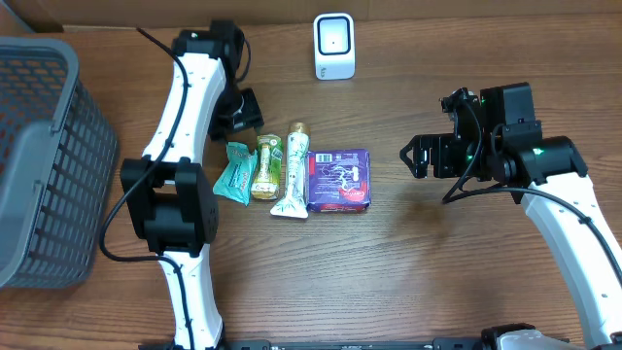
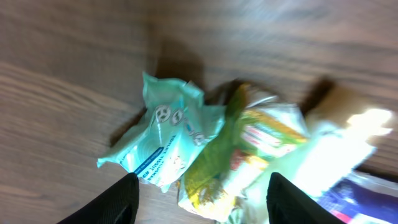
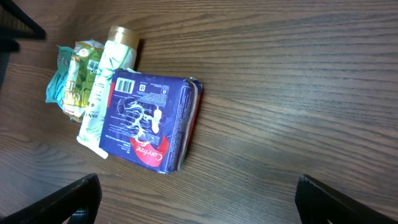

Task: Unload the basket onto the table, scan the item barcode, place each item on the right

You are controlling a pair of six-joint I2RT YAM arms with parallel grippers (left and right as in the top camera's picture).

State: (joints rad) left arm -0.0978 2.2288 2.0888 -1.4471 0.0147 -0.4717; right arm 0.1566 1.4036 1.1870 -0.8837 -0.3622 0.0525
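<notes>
Here, teal packet (image 1: 231,173) lying front-to-back, left tool (image 2: 202,186) apart, right tool (image 1: 413,157) apart

The overhead camera looks straight down over the whole desk (image 1: 408,282). Both wrist cameras peer down closer; all three share the teal packet (image 2: 165,134).

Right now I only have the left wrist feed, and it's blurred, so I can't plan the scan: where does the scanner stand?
Observer: A white scanner stands at the far side of the table, beyond the row of items.
Operator: What lies past the white tube?
Observer: A purple pack, lying flat against the tube.
Operator: Any barcode showing?
Observer: Yes, a barcode faces up on the purple pack, at the corner nearest the tube's cap.
</notes>
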